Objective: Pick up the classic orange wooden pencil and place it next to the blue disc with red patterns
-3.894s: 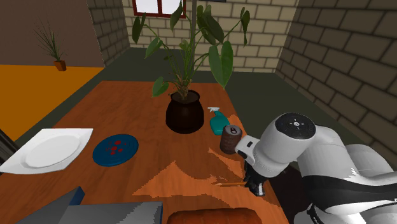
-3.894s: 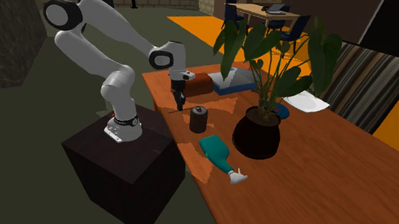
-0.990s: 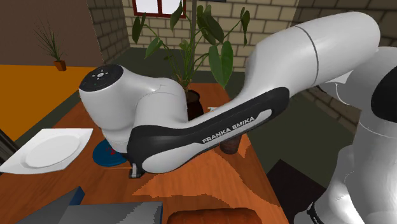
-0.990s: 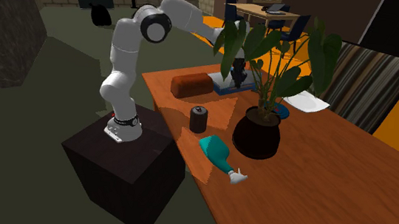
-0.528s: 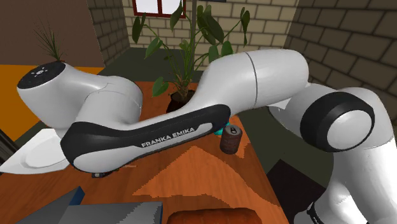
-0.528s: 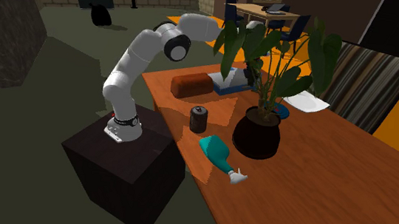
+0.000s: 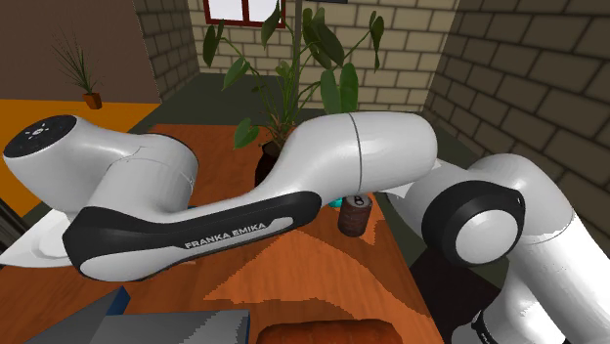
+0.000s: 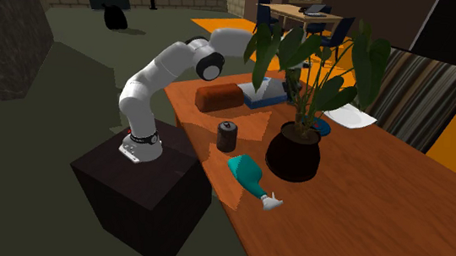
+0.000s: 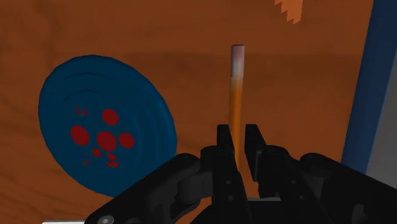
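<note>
In the wrist view my black gripper is shut on the orange pencil, which sticks out ahead of the fingers with its pale eraser end farthest away. The blue disc with red spots lies flat on the brown table just beside the pencil, a small gap between them. I cannot tell whether the pencil touches the table. In the second exterior view a sliver of the blue disc shows behind the plant pot, and leaves screen the hand. In the shoulder view the white arm stretches across the table and covers the disc.
A potted plant stands mid-table, with a dark can and a teal spray bottle nearer the stand. A white plate, a grey-blue flat object and a brown loaf-shaped thing lie close to the disc.
The arm has swung from the table edge by the stand across to the shoulder view's left, carrying the pencil over to the blue disc, and has stretched lower and farther in the last second.
</note>
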Controlling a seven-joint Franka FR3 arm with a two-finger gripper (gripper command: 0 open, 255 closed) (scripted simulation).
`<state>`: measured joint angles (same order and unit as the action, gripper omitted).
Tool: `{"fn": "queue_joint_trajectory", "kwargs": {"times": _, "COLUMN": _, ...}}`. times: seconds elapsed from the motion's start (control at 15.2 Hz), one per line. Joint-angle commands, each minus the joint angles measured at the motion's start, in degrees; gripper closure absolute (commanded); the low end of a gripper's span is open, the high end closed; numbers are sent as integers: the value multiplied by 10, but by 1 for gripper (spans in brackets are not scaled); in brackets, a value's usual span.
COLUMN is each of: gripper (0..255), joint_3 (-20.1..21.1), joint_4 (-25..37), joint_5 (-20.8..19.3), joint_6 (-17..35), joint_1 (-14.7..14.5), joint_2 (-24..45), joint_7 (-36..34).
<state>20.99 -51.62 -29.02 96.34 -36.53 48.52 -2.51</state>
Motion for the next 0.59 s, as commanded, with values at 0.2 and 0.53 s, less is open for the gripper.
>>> {"fn": "queue_joint_trajectory", "kwargs": {"times": 0.2, "gripper": 255, "joint_3": 0, "joint_4": -38, "joint_5": -3, "joint_6": 37, "joint_1": 8, "joint_2": 1, "joint_7": -11}}
{"fn": "queue_joint_trajectory", "kwargs": {"times": 0.53, "gripper": 255, "joint_3": -2, "joint_4": -67, "joint_5": -7, "joint_6": 68, "joint_1": 13, "joint_2": 6, "joint_7": -21}}
